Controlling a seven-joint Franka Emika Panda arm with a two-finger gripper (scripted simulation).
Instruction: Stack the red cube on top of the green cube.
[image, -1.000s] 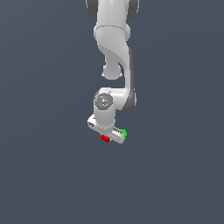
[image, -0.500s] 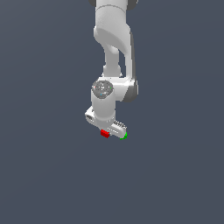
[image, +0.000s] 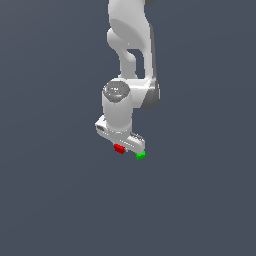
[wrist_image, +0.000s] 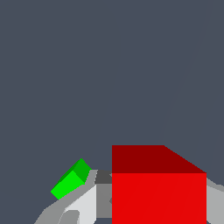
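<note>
Across both views lies one flat, dark blue-grey floor (image: 55, 200) with no edge or corner in sight, so I can only place things against each other. My white arm (image: 131, 55) comes down from the top of the exterior view and hides most of what sits under my wrist. My gripper (image: 121, 145) points down at the floor. My fingers (wrist_image: 85, 203) stand on either side of the red cube (wrist_image: 159, 192), which fills the space between them in the wrist view; I am closed on it, gripping it. In the exterior view the red cube (image: 119, 148) peeks out just under my hand. The green cube (image: 141, 155) rests on the floor just beside it, toward the exterior view's right, near one fingertip. From the wrist view the green cube (wrist_image: 70, 180) sits turned at an angle outside my finger, apart from the red one.
</note>
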